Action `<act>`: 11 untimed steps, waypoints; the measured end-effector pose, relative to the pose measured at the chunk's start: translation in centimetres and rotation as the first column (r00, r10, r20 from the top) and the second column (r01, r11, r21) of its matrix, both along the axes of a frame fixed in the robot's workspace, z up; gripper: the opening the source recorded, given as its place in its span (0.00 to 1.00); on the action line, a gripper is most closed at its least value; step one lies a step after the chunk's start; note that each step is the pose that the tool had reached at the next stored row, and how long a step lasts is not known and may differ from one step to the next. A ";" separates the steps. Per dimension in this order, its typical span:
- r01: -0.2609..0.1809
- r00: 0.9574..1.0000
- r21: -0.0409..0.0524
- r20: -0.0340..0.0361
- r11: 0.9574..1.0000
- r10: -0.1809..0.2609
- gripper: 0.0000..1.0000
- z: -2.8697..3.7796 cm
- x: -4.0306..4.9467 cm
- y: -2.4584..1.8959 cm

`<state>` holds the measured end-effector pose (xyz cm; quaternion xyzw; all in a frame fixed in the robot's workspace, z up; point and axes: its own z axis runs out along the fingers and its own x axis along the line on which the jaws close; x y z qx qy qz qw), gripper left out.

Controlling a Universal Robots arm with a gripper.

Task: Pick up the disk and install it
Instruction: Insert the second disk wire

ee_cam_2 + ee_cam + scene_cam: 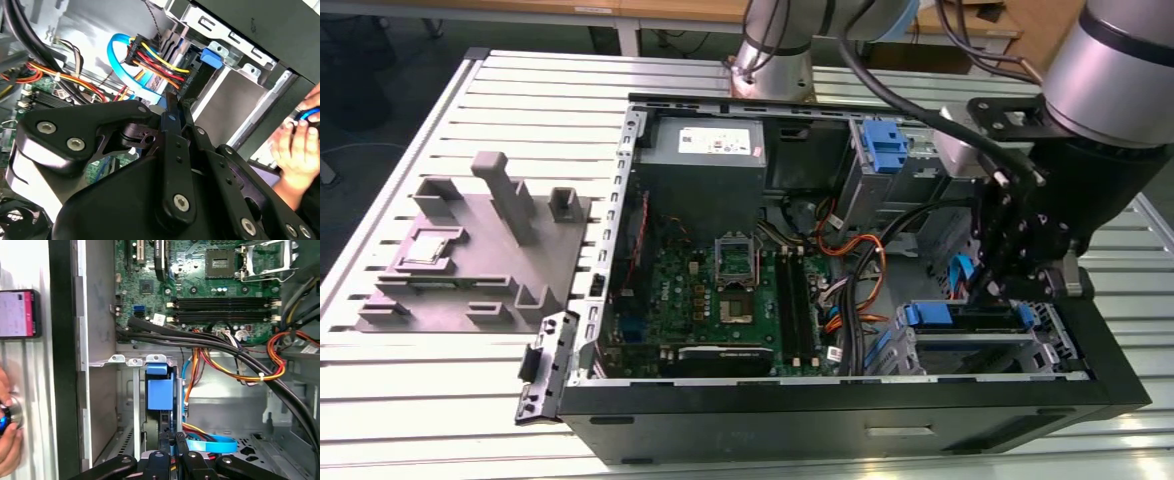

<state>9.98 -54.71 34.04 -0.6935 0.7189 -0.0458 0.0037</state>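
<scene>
I saw the disk [160, 390] edge-on in the first wrist view, upright in the sheet-metal drive bay [136, 405] at the PC case [854, 420] corner, w/ glossy blue plastic carrier and dark body. The black tool [172, 447] had its fingers pinched on the disk's near edge. Ribbed aluminium tabletop [520, 90].

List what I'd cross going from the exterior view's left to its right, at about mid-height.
Grey fixture block on the slatted table → motherboard inside the open computer case → orange and red cables → pincer above the blue-tabbed drive bay.
</scene>
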 end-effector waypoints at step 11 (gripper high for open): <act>0.000 1.000 0.032 0.002 0.999 0.000 0.16 0.00 0.00 -0.87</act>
